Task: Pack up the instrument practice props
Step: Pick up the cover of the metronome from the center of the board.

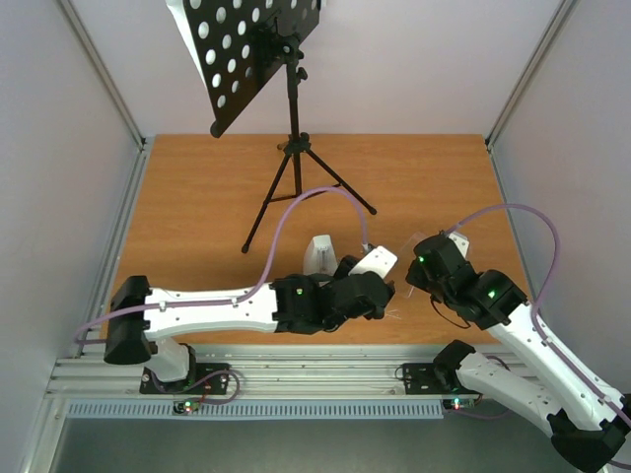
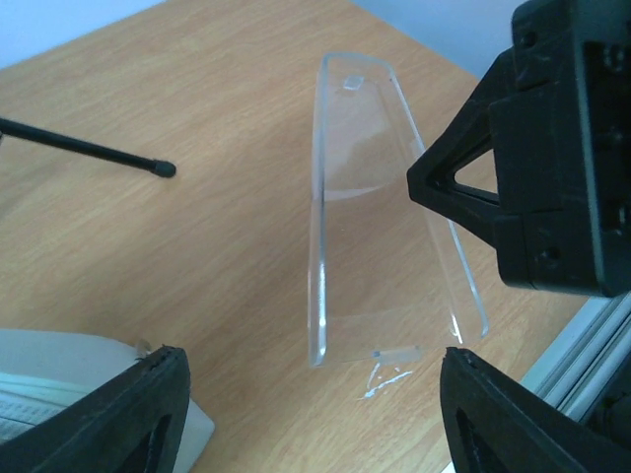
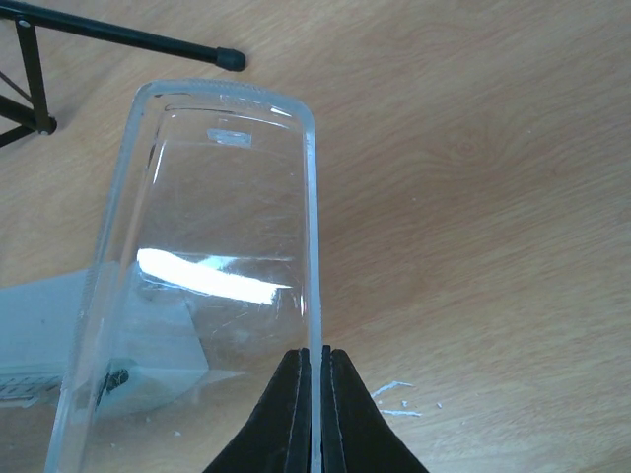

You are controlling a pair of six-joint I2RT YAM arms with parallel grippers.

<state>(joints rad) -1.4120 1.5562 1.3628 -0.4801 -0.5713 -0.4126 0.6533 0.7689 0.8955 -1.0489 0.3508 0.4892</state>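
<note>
Two black fingers of the left gripper (image 2: 311, 370) sit at the bottom of the left wrist view, one in each corner. They are wide apart and hold nothing. By the left finger, in the lower left corner, is the white metronome (image 2: 59, 394). It stands on the brown wooden surface (image 2: 197, 246). Higher up on the left is one thin black leg of the music stand (image 2: 89, 150), with its round foot on the wood. In the middle is a clear plastic cover (image 2: 380, 197). It sits between the two fingers in the picture, but they do not touch it. On the right is the right gripper (image 2: 419, 184). Its fingers are pressed tight together on the thin edge of the clear plastic cover. The right wrist view shows this up close.

In the top view, the music stand is in the upper middle. Its desk, full of round holes, tips to the left. A white sheet (image 1: 185, 34) peeks out at the desk's left edge. The metronome is in the middle of the picture, just left of both grippers and near the stand's legs.
</note>
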